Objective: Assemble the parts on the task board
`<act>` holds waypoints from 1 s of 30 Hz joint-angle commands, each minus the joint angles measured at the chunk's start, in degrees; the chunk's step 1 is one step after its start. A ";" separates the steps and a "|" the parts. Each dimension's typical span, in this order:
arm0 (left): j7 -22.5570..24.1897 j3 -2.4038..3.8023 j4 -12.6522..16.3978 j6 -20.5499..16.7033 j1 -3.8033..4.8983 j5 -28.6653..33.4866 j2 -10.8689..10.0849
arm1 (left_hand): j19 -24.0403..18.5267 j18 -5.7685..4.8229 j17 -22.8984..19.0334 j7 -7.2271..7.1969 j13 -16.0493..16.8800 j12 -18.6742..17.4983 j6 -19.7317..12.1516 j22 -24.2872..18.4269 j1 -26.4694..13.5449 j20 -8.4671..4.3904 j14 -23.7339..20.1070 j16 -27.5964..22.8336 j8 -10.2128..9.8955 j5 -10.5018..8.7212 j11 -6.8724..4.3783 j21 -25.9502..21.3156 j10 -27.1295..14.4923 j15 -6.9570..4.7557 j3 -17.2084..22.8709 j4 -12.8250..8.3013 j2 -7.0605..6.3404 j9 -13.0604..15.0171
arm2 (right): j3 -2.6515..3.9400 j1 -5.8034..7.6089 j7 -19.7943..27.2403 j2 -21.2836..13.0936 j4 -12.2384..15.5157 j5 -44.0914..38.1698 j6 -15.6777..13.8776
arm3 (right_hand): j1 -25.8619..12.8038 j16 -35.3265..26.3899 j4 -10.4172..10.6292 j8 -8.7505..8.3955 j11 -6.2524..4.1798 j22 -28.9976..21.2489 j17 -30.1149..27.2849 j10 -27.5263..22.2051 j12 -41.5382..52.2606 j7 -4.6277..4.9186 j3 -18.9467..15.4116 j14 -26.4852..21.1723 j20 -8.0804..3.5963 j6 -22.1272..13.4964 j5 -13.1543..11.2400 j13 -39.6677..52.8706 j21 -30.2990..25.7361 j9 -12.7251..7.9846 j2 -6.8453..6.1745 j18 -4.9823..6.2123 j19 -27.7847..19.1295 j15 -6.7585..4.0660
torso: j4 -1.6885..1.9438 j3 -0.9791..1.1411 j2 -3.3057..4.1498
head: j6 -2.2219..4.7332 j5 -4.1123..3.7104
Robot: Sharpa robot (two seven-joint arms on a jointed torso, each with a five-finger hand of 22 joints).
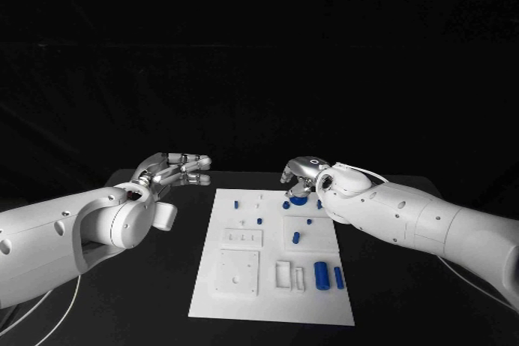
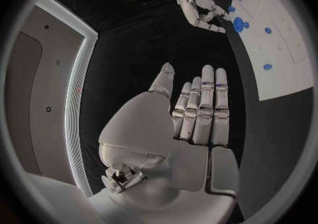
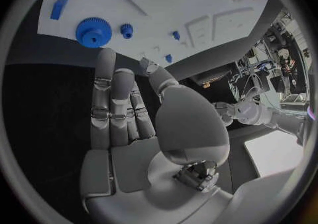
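The white task board (image 1: 271, 297) lies in the middle of the black table. A blue gear (image 1: 298, 201) sits near its far right edge. My right hand (image 1: 304, 177) hovers just above and behind that gear, fingers apart and holding nothing; the right wrist view shows the gear (image 3: 93, 31) just beyond the straight fingertips (image 3: 105, 57). My left hand (image 1: 173, 169) is off the board's far left corner, fingers stretched flat and empty. From the left wrist view, the left hand (image 2: 199, 112) points toward the right hand (image 2: 199, 6) and the gear (image 2: 238, 24).
Two blue cylinders (image 1: 321, 275) (image 1: 338, 278) lie at the board's near right. Small blue pegs (image 1: 237, 205) (image 1: 259, 221) (image 1: 296, 236) stand farther back. White raised blocks (image 1: 238, 271) occupy the near left. Bare black table (image 1: 162, 286) flanks the board.
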 commanded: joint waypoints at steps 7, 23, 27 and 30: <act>-0.43 0.06 0.44 1.08 0.28 1.84 0.37 | -0.56 -0.27 -0.10 -0.05 0.09 0.09 -0.26 -0.08 -0.92 -0.03 -0.42 -0.22 0.10 -0.19 -0.14 0.18 -0.37 0.10 -0.01 -0.19 0.00 0.02 | -0.06 -0.17 -1.80 0.52 -0.34 -4.54 3.15 | 0.36 0.73 0.24 0.21 -0.17 -0.06 -0.23 -0.70 0.25 -0.25 -0.33 -0.32 -0.08 -0.40 -0.25 0.05 -0.60 0.01 -0.13 -0.35 0.63 0.01 | 0.45 -0.43 1.88 | 1.25 -0.56; -0.83 0.05 0.63 1.57 0.28 2.37 0.47 | -0.80 -0.28 -0.15 -0.06 0.09 0.10 -0.18 -0.20 -1.42 0.04 -0.53 -0.21 0.10 -1.01 -0.10 0.45 -0.68 0.16 -0.01 0.15 -0.15 0.02 | -0.12 -1.15 -2.80 0.66 -0.63 -5.88 5.98 | 0.40 1.49 0.43 0.20 -0.38 0.09 -0.64 0.16 0.25 -0.86 0.05 -0.44 -0.26 -1.26 -0.38 0.05 -1.12 -0.04 -0.11 -0.53 1.06 -0.11 | 1.04 -0.67 3.17 | 1.72 -1.08; -0.84 0.05 0.54 1.59 0.28 2.36 0.44 | -0.80 -0.28 -0.15 -0.06 0.09 0.10 -0.18 -0.20 -1.42 0.04 -0.53 -0.21 0.10 -1.01 -0.10 0.45 -0.68 0.16 -0.01 0.15 -0.15 0.02 | -0.12 -1.25 -2.99 0.54 -0.38 -6.22 6.09 | -0.30 1.79 -0.30 0.19 -0.43 0.53 -0.76 1.38 0.24 -0.92 1.32 -0.49 -0.21 -1.10 -0.42 0.07 -0.95 -0.04 0.02 -0.39 0.95 -0.06 | 1.05 -0.77 3.41 | 1.94 -1.12; -0.85 0.05 0.53 1.63 0.28 2.36 0.41 | -0.80 -0.28 -0.15 -0.06 0.09 0.10 -0.18 -0.20 -1.42 0.04 -0.53 -0.21 0.10 -1.01 -0.10 0.45 -0.68 0.16 -0.01 0.15 -0.15 0.02 | -0.12 -1.29 -3.13 0.49 -0.30 -6.70 5.93 | -0.87 2.03 -0.75 0.21 -0.41 1.09 -0.85 1.86 0.24 -0.90 2.73 -0.54 -0.15 -0.90 -0.64 0.06 -0.68 -0.03 -0.04 -0.24 0.72 -0.01 | 1.06 -0.82 3.67 | 2.12 -1.16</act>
